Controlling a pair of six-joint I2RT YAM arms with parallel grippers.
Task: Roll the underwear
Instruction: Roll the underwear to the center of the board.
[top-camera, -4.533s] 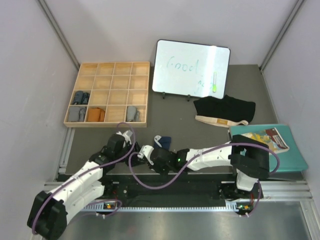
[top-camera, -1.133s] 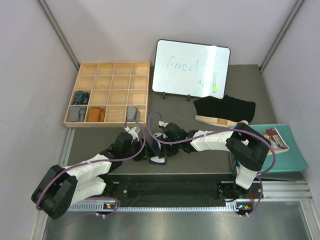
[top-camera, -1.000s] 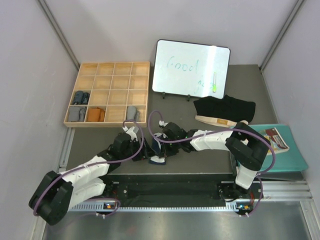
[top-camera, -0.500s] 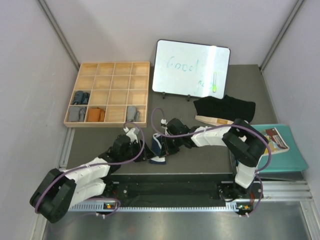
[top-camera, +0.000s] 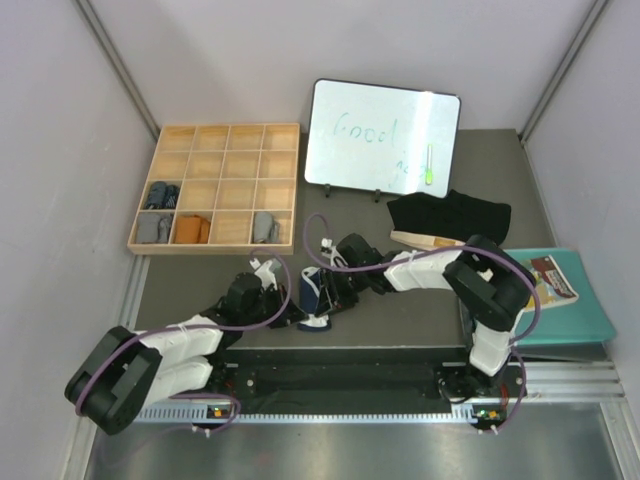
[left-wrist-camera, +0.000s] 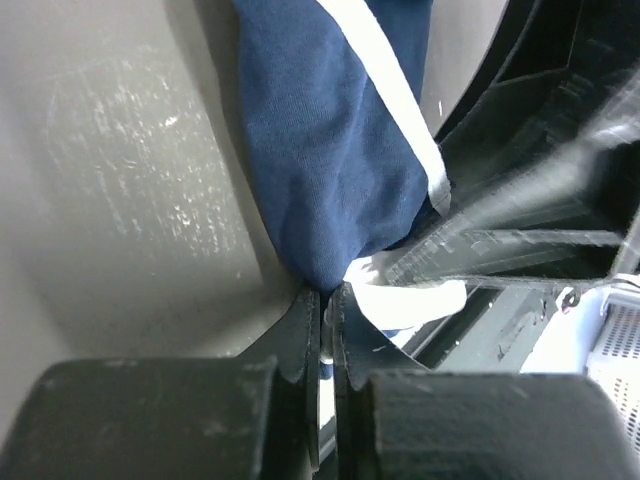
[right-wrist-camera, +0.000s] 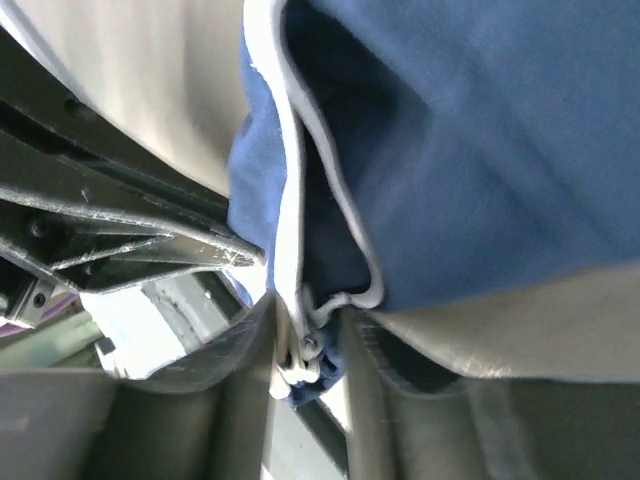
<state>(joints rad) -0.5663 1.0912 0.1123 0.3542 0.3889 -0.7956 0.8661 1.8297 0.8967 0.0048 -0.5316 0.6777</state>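
Observation:
The navy underwear (top-camera: 311, 292), with white trim, stands bunched on the mat between the two grippers. My left gripper (top-camera: 293, 308) comes at it from the left. In the left wrist view this gripper (left-wrist-camera: 323, 300) is shut on the lower tip of the navy underwear (left-wrist-camera: 330, 150). My right gripper (top-camera: 327, 287) reaches in from the right. Its jaws (right-wrist-camera: 305, 350) stand apart, with the white trim and a fold of the navy underwear (right-wrist-camera: 470, 130) loose between them. The black underwear (top-camera: 450, 214), with a beige waistband, lies flat at the back right. A grey roll (top-camera: 264, 228) sits in the tray.
A wooden compartment tray (top-camera: 215, 132) at the back left holds several rolled cloths in its near rows. A whiteboard (top-camera: 382, 137) leans at the back centre. A teal book (top-camera: 560, 290) lies at the right edge. Grey walls close in both sides.
My left gripper has closed on the navy underwear's lower tip. The right gripper's jaws, clamped a moment ago, have parted. The underwear now stands a little more upright.

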